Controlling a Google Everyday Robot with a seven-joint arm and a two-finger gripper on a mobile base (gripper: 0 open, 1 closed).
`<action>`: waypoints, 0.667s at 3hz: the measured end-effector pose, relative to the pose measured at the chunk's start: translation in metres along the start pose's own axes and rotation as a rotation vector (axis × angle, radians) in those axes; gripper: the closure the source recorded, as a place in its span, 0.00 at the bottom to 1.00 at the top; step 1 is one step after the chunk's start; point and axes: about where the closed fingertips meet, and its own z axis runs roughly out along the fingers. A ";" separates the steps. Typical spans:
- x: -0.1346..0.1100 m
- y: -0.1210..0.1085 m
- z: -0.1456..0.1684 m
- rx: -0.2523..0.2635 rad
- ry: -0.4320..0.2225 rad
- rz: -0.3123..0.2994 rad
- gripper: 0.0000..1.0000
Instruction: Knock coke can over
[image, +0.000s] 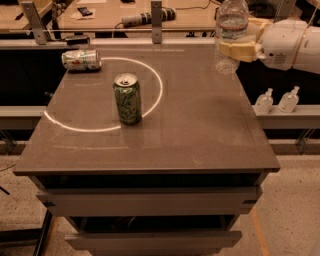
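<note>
A green can (127, 98) stands upright on the brown table (200, 130), left of centre, on a white circle line. A pale can (81, 59) with red and green marks lies on its side at the far left corner. I cannot tell which of them is the coke can. My gripper (239, 48) is at the far right, well away from both cans. Its cream fingers (235, 50) are shut around a clear water bottle (230, 30), held upright above the table's far right edge.
A white circle (155, 95) is marked on the tabletop. Two small bottles (277, 100) stand on a low shelf to the right of the table. A bench with a power strip (145, 17) and cables runs behind the table.
</note>
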 end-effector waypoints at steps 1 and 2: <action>-0.029 0.015 0.022 -0.069 -0.151 0.066 1.00; -0.048 0.049 0.032 -0.169 -0.296 0.240 1.00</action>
